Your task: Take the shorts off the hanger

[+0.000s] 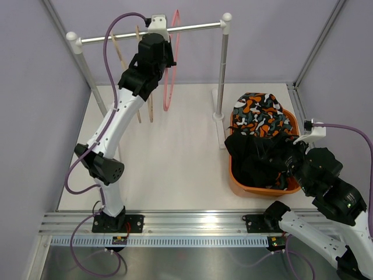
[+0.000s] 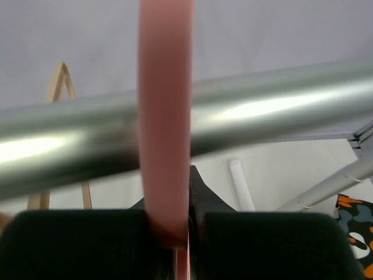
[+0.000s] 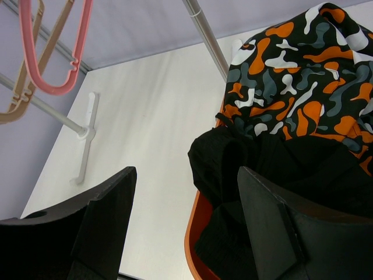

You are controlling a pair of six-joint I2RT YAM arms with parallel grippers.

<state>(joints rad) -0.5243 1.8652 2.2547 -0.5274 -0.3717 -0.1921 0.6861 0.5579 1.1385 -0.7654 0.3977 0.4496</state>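
Since the right gripper (image 3: 186, 175) hangs with its black fingers spread wide over the round orange plastic tub (image 1: 239, 185), it's holding nothing. The plain black cloth shorts (image 1: 256, 160) and the orange-white-grey blotchy shorts (image 1: 262, 114) are heaped inside the tub. Looks basically done to me. Past the white tabletop (image 1: 175, 151), the left gripper (image 2: 175, 233) pinches the empty pink plastic hanger (image 2: 166, 116) on the silver metal rail (image 1: 192, 27), with unloaded wooden hangers (image 1: 150, 108) beside it. Lilac walls (image 1: 35, 87) all round.

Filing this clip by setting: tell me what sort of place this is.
Probably a lab robot cell staged as a laundry corner: panel walls, a clothes rail with a pink hanger, an orange basket of shorts.
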